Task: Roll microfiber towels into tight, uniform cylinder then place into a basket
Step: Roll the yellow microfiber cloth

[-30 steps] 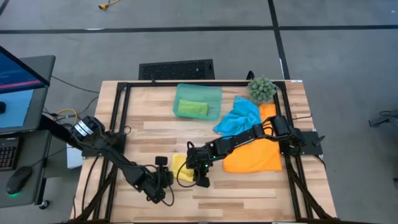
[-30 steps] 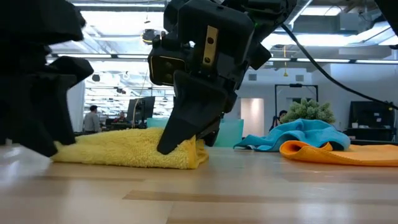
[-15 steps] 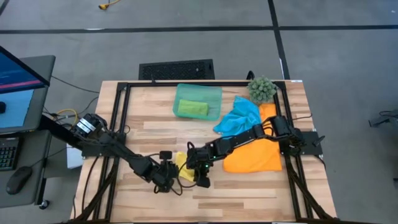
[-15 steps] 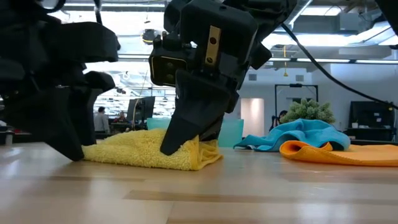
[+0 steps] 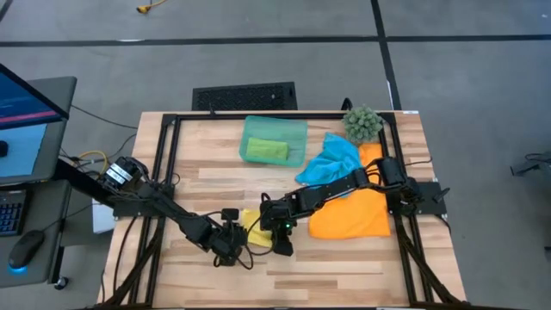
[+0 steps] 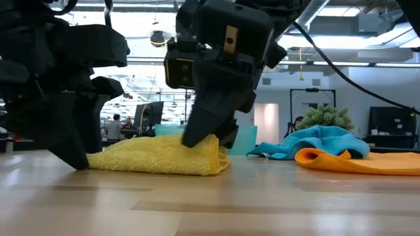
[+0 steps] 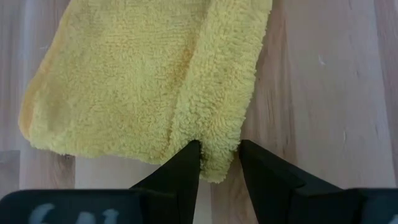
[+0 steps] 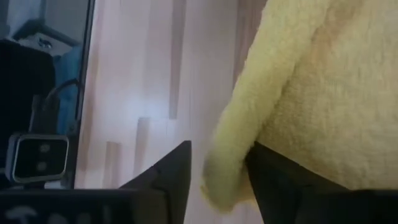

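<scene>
Rolling step is underway on the yellow towel (image 5: 251,229), which sits loosely bunched at the near middle of the surface, while one green roll (image 5: 266,150) is already in the basket (image 5: 297,129) at the far side. The left end effector (image 7: 219,160) pinches a fold at its left end, and the right end effector (image 8: 219,163) stands parted around the right edge, not clamping. Next I'd guess the right one needs to re-grip and tighten the roll, because it looks way too loose for the basket.

Wood table (image 5: 344,267) – yellow towel (image 5: 252,229), blue towel (image 5: 331,162), orange towel (image 5: 353,217), basket (image 5: 297,129) (teal).
</scene>
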Tool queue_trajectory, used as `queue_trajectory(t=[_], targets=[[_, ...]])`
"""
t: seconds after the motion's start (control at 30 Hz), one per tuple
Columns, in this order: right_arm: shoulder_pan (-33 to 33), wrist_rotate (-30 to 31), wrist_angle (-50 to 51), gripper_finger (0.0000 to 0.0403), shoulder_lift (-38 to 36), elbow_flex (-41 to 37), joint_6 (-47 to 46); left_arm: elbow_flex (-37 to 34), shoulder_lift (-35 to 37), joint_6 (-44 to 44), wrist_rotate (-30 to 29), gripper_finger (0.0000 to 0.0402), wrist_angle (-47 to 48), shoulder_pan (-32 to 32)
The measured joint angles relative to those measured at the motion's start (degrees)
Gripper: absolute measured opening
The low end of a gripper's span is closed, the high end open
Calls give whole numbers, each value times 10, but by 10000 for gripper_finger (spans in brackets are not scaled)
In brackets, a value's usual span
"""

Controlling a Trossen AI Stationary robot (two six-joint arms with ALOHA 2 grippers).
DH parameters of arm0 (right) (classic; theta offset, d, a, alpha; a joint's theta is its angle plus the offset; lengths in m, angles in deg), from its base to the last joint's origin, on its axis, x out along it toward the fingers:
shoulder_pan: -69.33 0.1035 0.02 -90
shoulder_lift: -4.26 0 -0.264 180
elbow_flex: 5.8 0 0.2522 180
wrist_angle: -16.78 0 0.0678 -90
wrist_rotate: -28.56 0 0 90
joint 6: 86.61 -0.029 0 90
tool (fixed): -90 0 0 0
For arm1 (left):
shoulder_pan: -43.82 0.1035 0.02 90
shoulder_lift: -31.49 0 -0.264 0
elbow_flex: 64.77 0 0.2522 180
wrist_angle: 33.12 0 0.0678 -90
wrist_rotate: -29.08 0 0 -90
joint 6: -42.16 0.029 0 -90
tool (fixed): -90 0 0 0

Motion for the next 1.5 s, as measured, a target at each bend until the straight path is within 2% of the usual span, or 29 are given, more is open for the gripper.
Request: queue_trajectory(t=[0.2, 0.43, 0.57, 0.63, 0.77, 0.83, 0.97, 1.17, 1.33, 1.5], targets=[[6, 13, 42, 176, -42, 0, 30, 0, 0, -2, 1, 107, -1, 0], [35, 129, 156, 160, -104, -1, 89, 0, -1, -5, 2, 99, -1, 0], [71, 166, 158, 153, -149, -28, 117, -1, -1, -6, 2, 99, -1, 0], [94, 207, 151, 150, -165, -46, 122, -1, -1, -7, 2, 99, -1, 0], [144, 337, 92, 145, -171, -95, 127, -1, -1, -7, 3, 98, -1, 0], [164, 363, 51, 143, -163, -106, 143, -1, -1, -7, 3, 98, -1, 0], [189, 367, -26, 144, -130, -110, 206, -1, -1, -17, 4, 98, -1, 0], [195, 367, -79, 145, -86, -111, 300, -1, -1, -28, 4, 98, -1, 0], [183, 364, -101, 145, -73, -110, 308, -1, -1, -28, 4, 98, -1, 0], [170, 363, -109, 166, -73, -105, 337, -1, -2, -41, 4, 98, -2, 1]])
